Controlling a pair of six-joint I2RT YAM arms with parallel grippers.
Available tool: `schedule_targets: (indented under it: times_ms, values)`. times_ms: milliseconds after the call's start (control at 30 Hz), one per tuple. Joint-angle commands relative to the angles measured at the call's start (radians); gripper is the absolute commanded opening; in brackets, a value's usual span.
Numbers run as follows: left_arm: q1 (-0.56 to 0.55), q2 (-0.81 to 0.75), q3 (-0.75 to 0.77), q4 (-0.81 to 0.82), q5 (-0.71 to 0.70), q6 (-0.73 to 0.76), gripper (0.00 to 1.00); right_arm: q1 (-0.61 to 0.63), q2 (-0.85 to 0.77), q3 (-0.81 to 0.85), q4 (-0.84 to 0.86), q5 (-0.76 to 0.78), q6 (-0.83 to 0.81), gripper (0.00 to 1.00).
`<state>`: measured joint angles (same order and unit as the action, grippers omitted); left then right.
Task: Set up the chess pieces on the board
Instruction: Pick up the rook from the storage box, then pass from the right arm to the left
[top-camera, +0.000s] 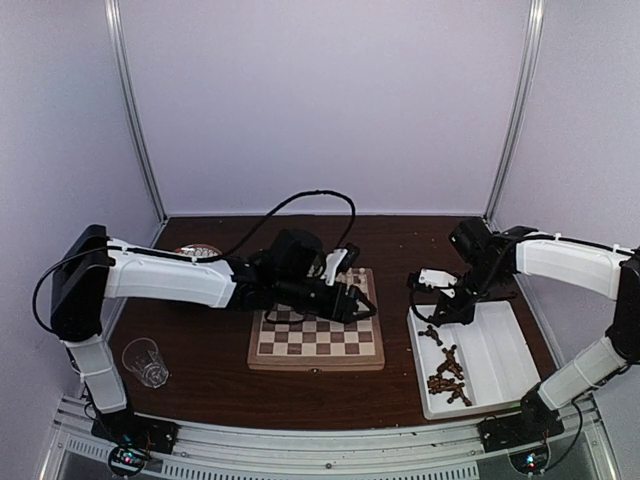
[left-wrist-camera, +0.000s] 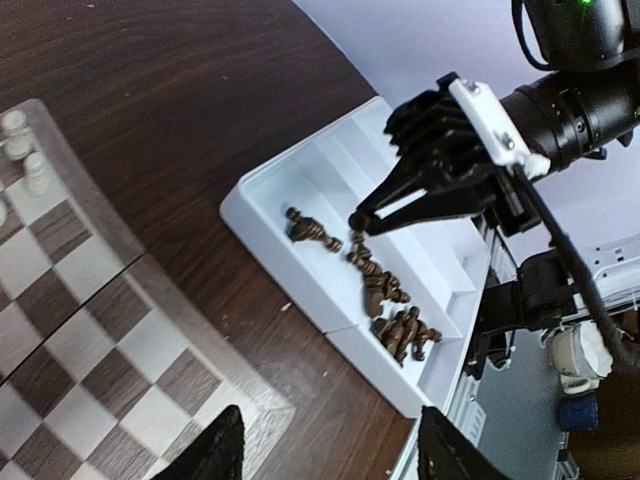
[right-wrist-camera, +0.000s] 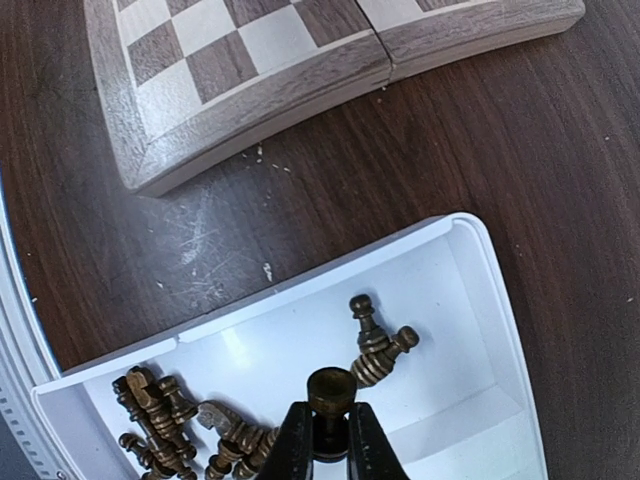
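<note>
Above the tray (right-wrist-camera: 480, 290), the right jaws are clamped on one dark piece (right-wrist-camera: 330, 388), its long axis in line with them; the board (top-camera: 316, 340) lies to their left across the surface (right-wrist-camera: 400, 150). Left jaws hang open over the board, nearer but empty

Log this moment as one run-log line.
right gripper shut on dark piece at tray | left gripper open above board | white pieces on board

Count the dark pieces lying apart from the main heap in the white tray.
2: one dark piece near the tray's far end, a second touching it. The right gripper pinches a third; the heap may hide more.
</note>
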<state>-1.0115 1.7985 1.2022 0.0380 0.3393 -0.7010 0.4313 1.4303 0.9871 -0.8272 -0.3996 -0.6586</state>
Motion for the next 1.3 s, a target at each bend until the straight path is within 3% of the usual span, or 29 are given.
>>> schedule_targets:
  times_ms: [0, 433, 1267]
  values:
    - [-0.029, 0.111, 0.131, 0.124, 0.1, -0.115, 0.59, -0.003, -0.069, -0.025, -0.024, -0.118, -0.009, 0.06]
    - [-0.03, 0.391, 0.353, 0.324, 0.253, -0.466, 0.57, -0.003, -0.179, -0.038, -0.041, -0.207, -0.031, 0.08]
    - [-0.059, 0.505, 0.492, 0.278, 0.33, -0.596, 0.39, 0.004, -0.184, -0.044, -0.001, -0.154, -0.026, 0.08]
